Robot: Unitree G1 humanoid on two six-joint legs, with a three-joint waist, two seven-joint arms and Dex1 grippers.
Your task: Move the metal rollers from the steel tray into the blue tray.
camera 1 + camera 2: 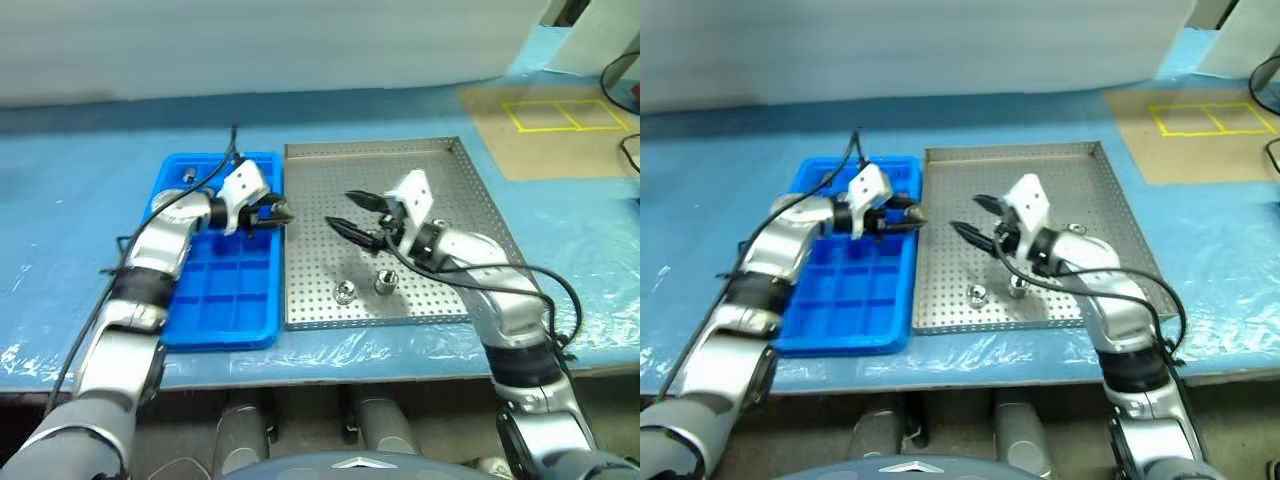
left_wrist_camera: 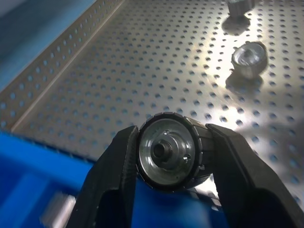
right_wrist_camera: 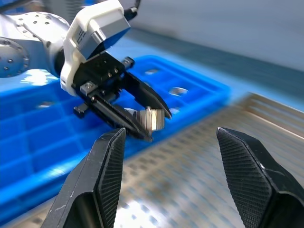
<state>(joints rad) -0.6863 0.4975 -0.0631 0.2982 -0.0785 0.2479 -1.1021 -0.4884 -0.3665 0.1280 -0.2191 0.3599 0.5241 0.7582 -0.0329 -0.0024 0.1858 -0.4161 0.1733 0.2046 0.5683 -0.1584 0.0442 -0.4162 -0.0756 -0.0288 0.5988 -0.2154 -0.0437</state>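
Note:
My left gripper (image 1: 278,212) is shut on one metal roller (image 2: 168,152) and holds it in the air over the seam between the blue tray (image 1: 225,300) and the steel tray (image 1: 440,180). The right wrist view shows that same roller (image 3: 153,118) pinched between the left fingers. Two more rollers (image 1: 345,292) (image 1: 385,281) lie on the perforated floor near the steel tray's front edge. My right gripper (image 1: 345,212) hovers open and empty above the steel tray's middle, pointing toward the left gripper. A small grey piece (image 1: 189,176) sits in a far compartment of the blue tray.
A blue sheet covers the table. At the back right lies a brown board (image 1: 560,115) marked with yellow tape rectangles, and a black cable (image 1: 628,150) runs at the right edge. The table's front edge is just in front of both trays.

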